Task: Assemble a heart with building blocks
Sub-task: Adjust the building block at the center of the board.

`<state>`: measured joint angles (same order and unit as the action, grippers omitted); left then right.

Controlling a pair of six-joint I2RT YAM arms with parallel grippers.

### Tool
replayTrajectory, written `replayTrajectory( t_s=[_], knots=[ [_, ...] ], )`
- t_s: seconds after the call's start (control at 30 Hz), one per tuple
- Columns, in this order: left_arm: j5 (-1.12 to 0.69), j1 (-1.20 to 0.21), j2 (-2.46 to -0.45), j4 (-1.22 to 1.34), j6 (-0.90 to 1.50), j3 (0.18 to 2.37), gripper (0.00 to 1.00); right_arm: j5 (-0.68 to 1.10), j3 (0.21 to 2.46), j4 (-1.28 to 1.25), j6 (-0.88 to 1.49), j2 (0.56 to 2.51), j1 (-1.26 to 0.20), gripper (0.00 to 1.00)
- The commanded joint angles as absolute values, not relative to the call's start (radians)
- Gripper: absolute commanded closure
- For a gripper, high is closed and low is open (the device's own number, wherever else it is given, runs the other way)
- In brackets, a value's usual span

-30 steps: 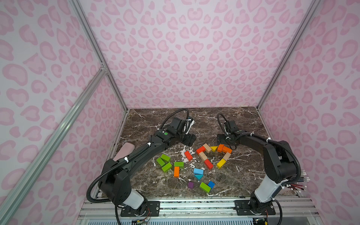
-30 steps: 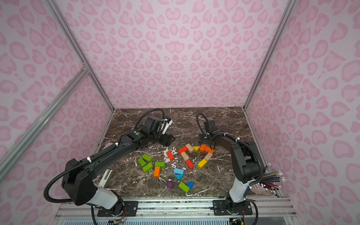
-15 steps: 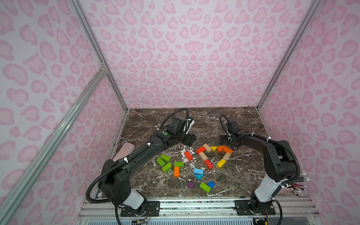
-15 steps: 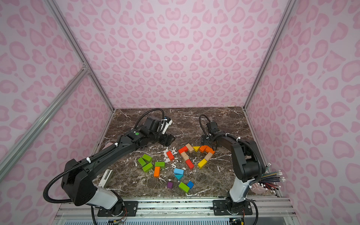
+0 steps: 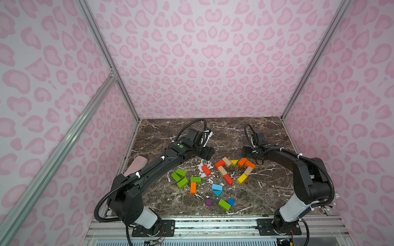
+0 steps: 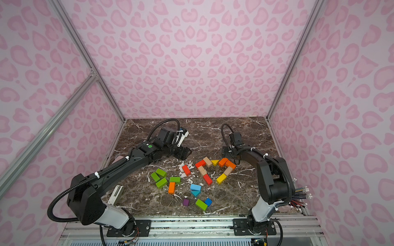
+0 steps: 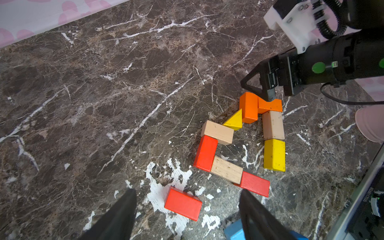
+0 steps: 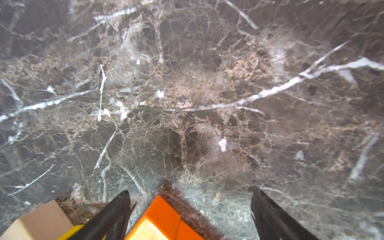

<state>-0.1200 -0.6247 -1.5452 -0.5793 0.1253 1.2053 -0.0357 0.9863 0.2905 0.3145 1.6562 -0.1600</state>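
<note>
Presently, building blocks [image 5: 221, 170] are lying on the desk [image 5: 170, 136], nine forming a partial heart outline. Right gripper [image 8: 189, 190] is hovering, spread, astride an orange block [image 8: 158, 218], not clamping it. Left gripper [image 7: 187, 191] is hanging released near a loose red block [image 7: 182, 203].

Table [image 5: 170, 132]: brown marble, white-veined, scuffed white. Positions from the yellow prism [image 5: 234, 162].
Touching it, left: tan brick [image 5: 226, 161], then red brick [image 5: 219, 163], second tan brick [image 5: 222, 170], second red brick [image 5: 228, 179], chained toward the front edge.
Touching it, right: orange brick [image 5: 242, 162], then second orange brick [image 5: 249, 164], third tan brick [image 5: 248, 170], yellow brick [image 5: 242, 178], likewise chained; the two chain ends stand apart.
Left, apart: loose red brick [image 5: 206, 170]; beyond, three green bricks [image 5: 176, 177] clustered, fourth green brick [image 5: 195, 179] touching third orange brick [image 5: 193, 187].
Frontward: blue brick [image 5: 217, 187] against teal prism [image 5: 217, 193]; farther, purple cube [image 5: 209, 202], fifth green brick [image 5: 224, 204], blue cube [image 5: 231, 201].
</note>
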Motion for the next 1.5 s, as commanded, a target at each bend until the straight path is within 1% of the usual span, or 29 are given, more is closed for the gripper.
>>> replayTrajectory(
  t_s=[0.0,0.23,0.33,0.73,1.47],
  knots=[
    [-0.132,-0.624,-1.538,-0.529,0.127,1.206,0.20,0.069,0.956,0.267,0.325,1.617,-0.131,0.07],
    [-0.143,-0.624,-1.534,-0.525,0.126,1.207,0.20,0.247,0.859,0.220,0.344,1.536,-0.101,0.07],
    [-0.147,-0.624,-1.529,-0.525,0.127,1.204,0.20,0.279,0.846,0.211,0.353,1.534,-0.095,0.07],
    [-0.148,-0.624,-1.529,-0.525,0.125,1.204,0.20,0.316,0.822,0.225,0.363,1.538,-0.081,0.09],
    [-0.154,-0.624,-1.522,-0.523,0.130,1.203,0.20,0.342,0.794,0.255,0.385,1.489,-0.080,0.12]
  ],
)
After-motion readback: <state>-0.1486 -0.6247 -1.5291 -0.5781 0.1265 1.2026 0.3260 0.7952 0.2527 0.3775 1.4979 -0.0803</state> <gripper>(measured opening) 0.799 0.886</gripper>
